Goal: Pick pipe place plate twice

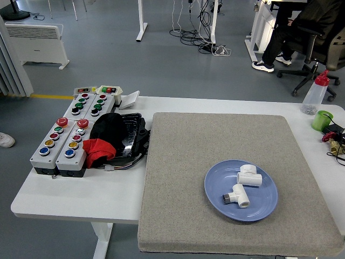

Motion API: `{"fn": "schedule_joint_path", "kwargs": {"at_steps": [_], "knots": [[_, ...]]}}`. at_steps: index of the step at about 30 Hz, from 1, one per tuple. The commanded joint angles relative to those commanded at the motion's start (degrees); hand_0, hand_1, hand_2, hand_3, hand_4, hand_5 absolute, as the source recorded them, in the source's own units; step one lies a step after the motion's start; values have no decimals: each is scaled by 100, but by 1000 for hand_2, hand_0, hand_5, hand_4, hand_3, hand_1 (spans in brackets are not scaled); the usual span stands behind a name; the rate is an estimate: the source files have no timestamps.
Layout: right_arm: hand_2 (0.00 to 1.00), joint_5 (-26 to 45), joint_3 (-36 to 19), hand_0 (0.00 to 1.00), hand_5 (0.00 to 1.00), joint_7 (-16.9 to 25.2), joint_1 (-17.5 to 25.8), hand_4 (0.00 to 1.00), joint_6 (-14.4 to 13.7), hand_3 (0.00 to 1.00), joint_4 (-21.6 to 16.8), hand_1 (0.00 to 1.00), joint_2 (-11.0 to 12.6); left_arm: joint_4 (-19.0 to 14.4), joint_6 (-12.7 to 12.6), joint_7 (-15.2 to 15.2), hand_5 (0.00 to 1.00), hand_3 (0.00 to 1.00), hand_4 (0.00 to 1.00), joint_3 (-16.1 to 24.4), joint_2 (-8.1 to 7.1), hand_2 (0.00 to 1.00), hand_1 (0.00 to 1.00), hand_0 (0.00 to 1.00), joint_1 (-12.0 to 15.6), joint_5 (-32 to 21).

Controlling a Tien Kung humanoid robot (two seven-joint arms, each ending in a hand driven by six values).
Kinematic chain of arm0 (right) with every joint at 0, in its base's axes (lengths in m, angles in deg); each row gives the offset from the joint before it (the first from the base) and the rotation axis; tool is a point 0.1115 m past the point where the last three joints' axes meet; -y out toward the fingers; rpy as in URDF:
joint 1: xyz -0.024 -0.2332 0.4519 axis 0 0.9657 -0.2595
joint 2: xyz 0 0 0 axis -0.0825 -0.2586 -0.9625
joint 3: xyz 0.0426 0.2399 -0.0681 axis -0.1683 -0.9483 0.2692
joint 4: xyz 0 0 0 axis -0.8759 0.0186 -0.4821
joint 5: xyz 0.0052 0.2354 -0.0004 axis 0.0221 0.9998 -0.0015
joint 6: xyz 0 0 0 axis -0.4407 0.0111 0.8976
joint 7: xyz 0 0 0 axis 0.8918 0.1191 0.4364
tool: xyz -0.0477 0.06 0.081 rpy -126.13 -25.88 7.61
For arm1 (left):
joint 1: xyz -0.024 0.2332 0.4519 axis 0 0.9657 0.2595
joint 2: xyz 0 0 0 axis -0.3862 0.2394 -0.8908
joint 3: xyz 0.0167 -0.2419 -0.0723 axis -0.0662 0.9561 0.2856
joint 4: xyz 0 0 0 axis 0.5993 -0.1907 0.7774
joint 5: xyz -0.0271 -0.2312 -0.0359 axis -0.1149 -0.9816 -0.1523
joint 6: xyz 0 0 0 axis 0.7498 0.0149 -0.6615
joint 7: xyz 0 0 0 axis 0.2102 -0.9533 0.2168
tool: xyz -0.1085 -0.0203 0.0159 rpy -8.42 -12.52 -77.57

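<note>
Blue plate (213,195) sits on the grey mat (215,135), toward the mat's near right part. Two white pipe fittings lie in it. One pipe (249,176) rests at the plate's far right side, its short stub pointing up and away. The other pipe (236,196) lies nearer the middle of the plate, angled, with a darker end facing left. The two are close together but apart.

Neither robot hand shows from where I look, so I cannot tell whether either is open or closed.

The mat covers the right half of the white worktop (81,194). To its left stand button boxes (59,145) with red, green, yellow and blue buttons, and beside them a black cap (110,128) on top of some red cloth (98,151), with a black bundle just beside the mat's left edge. At the worktop's far right stand a clear bottle (316,93) with a red top and, near it, a green cup (322,120).

A person (294,27) in dark clothes sits on an office chair well beyond the worktop, at the far right.
</note>
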Motion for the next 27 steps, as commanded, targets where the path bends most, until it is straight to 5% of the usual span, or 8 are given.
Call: {"fn": "schedule_joint_path", "kwargs": {"at_steps": [27], "knots": [[777, 53, -26, 795, 714, -284, 71, 545, 114, 767, 31, 749, -62, 17, -11, -29, 998, 487, 408, -23, -19, 585, 578, 584, -27, -38]]}}
